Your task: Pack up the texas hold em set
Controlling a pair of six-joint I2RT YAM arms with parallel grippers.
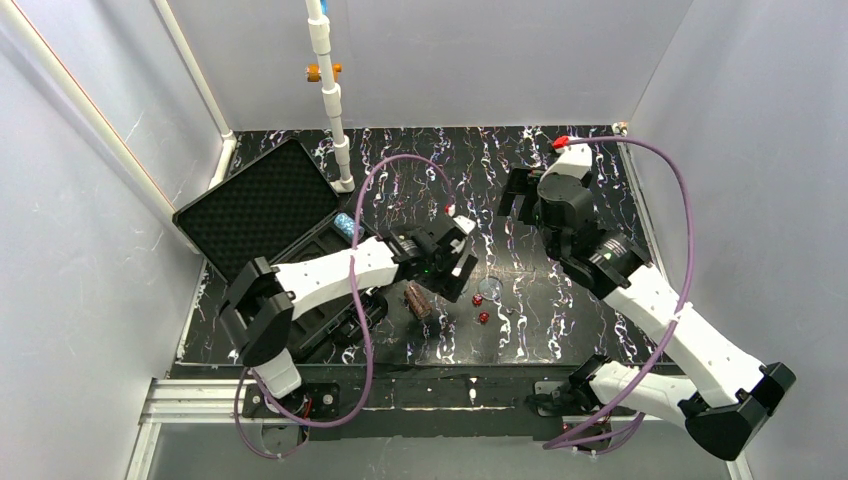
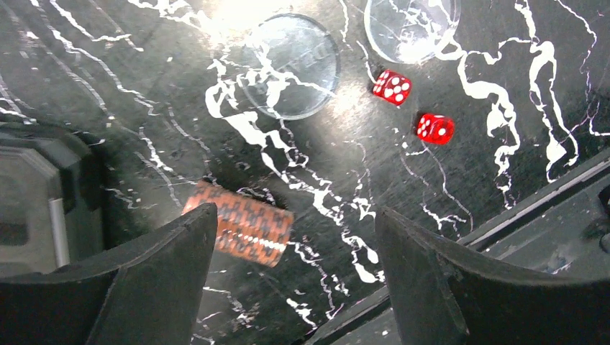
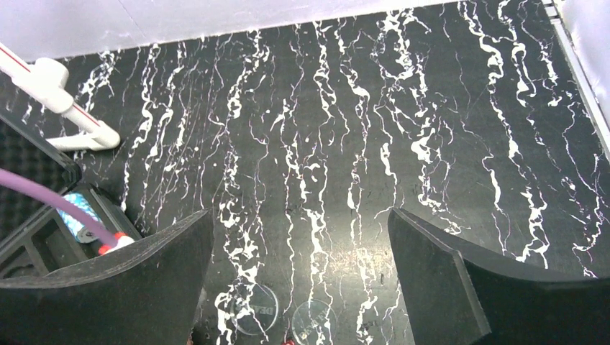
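Hovering left tool (image 1: 452,272): spread wide over the black, white-veined counter (image 1: 590,170), pinching nothing; seen from its own wrist (image 2: 293,219), flanking the brown stack.
Brown round chip stack (image 1: 417,300): tipped on its side on the counter, outside the case, tucked just beside the finger (image 2: 165,251) on the left of the wrist view (image 2: 241,226).
Two small red dice (image 2: 392,86): on the counter beyond the brown stack, near each other but apart, white pips up.
Two clear round plastic discs (image 2: 288,65): flat on the counter, side by side, just past the dice.
Black rectangular hard case (image 1: 265,205): open at the counter's left, lid thrown back, dimpled foam lining showing, base partly hidden under the left arm.
Blue-white chip stack (image 1: 345,225): lying in a slot at the far end of the case base.
Right tool (image 1: 518,197): spread wide and empty, held over the far middle of the counter, well apart from every piece.
White jointed pipe (image 1: 330,90): rising from the far edge, just beside the case.
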